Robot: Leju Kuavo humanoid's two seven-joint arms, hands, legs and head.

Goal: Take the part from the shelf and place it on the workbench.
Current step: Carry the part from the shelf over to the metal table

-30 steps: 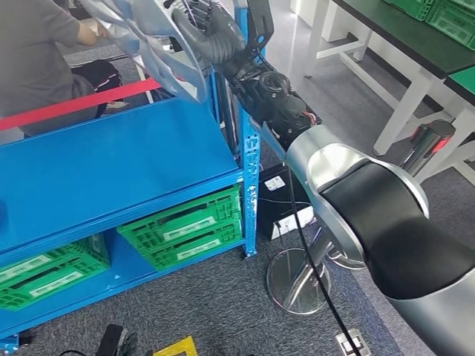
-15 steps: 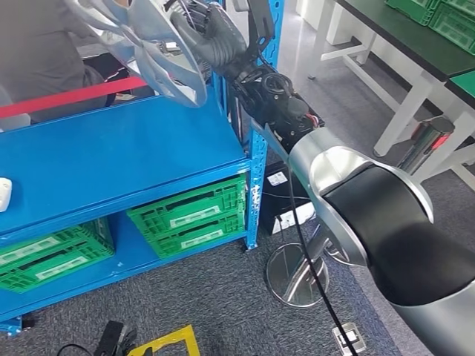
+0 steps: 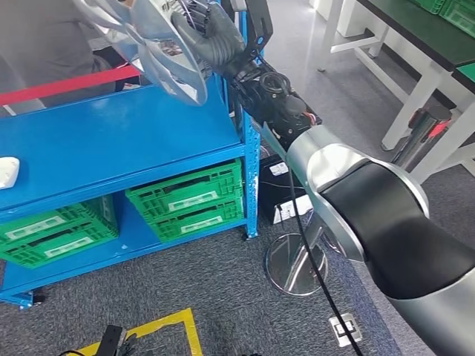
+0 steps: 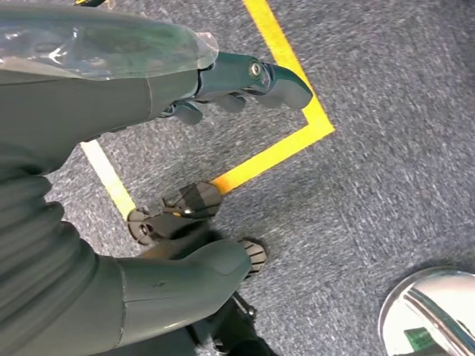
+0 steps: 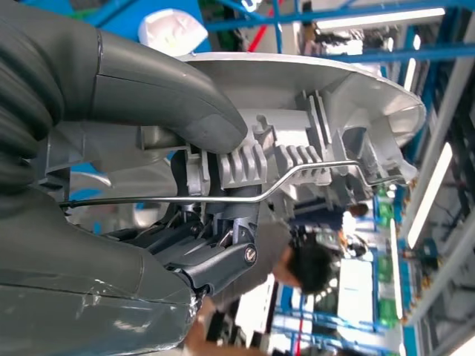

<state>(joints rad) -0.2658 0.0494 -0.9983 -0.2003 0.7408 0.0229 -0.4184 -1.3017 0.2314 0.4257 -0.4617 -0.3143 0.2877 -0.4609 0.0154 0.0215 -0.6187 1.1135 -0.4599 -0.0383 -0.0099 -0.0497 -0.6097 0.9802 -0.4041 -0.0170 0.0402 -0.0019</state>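
My right hand grips a large silver wheel-cover part and holds it up above the blue shelf, near the shelf's right upright. In the right wrist view the thumb lies over the part's rim and the dark fingers curl under its ribbed back and wire ring. My left hand hangs over the grey carpet with its fingers apart and nothing in it.
A white object lies at the shelf's left end. Green crates fill the lower shelf. A person sits behind the shelf. A chrome stool base stands right of it. White-legged workbenches are at the far right. Yellow floor tape marks the carpet.
The whole picture has shifted as the camera moved: the shelf sits higher and the white object has come into sight. The right hand keeps its grip on the silver part.
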